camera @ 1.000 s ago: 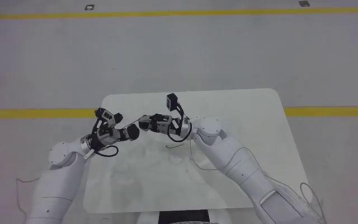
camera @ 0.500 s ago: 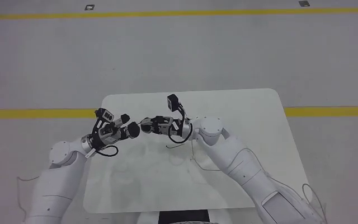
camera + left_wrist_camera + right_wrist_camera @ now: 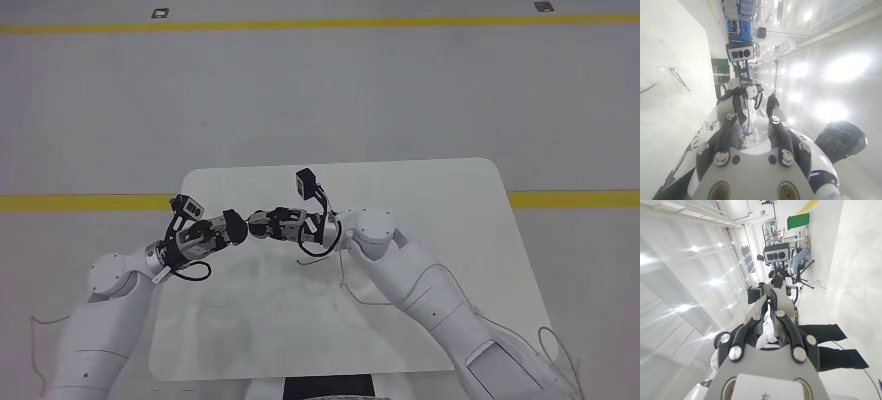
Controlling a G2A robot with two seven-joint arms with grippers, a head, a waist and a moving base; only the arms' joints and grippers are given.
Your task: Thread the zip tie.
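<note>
Left tool [image 3: 238, 228] gapes; right tool [image 3: 256, 224] is pinched almost closed. They meet tip to tip above the worktop's [image 3: 450, 220] far-left part, any grasp unclear. Black zip ties [image 3: 682, 81] lie flat on it.

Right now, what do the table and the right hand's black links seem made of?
Table: white, smooth, faintly reflective, likely laminate or coated board. Right hand links: matte black, probably plastic or coated metal, pinned with shiny steel-looking rivets.

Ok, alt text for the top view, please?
Two white robot arms meet over a white table, the left gripper and right gripper nearly tip to tip above its left half. Yellow floor lines run beyond.
</note>
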